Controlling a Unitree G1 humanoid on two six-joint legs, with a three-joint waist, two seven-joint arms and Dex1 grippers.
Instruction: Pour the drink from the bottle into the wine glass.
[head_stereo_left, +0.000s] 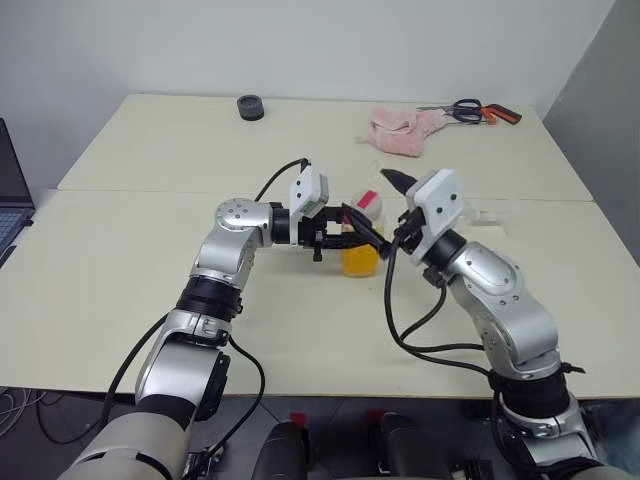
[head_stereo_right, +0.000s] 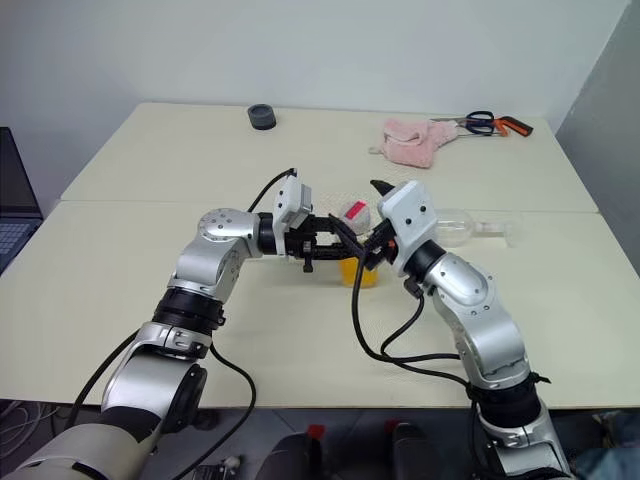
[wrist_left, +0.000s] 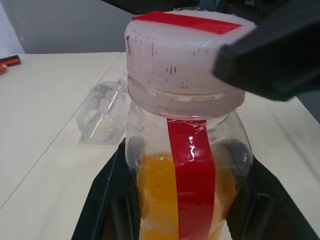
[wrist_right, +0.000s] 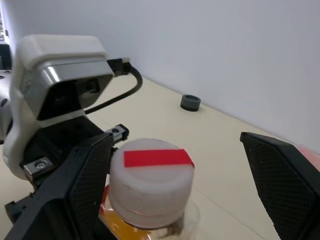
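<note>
Bottle (head_stereo_left: 361, 240) first, from my head views: it stands upright near the middle of the table (head_stereo_left: 150, 280), my left gripper (head_stereo_left: 352, 232) clamped on its body from the side. The drink (head_stereo_left: 360, 262) fills only the lower part, bright orange. My right gripper (head_stereo_left: 398, 205) sits just beside the cap, jaws apart, holding nothing. The wine glass (head_stereo_right: 470, 228) lies on its side on the table beyond my right arm, not standing. Farther back are a pink cloth (head_stereo_left: 402, 132), scissors (head_stereo_left: 470, 110) and a small dark ring (head_stereo_left: 250, 106).

From my left wrist, the cap (wrist_left: 185, 60) is pale with a red strip running over it and down the clear wall. The drink reaches partway up; the toppled wine glass lies behind.

From my right wrist, my two fingers (wrist_right: 80, 185) straddle the cap (wrist_right: 150, 182) with a clear gap only on the right.

Handling, as I judge it: the bottle is thin plastic, light and partly full, so it will flex under a hard squeeze and may slip; my hold around the body seems right. The cap is the stiff part, best taken square across its sides for twisting. The wine glass looks fragile and prone to rolling; I would take it by the stem or low bowl and stand it up before pouring.
</note>
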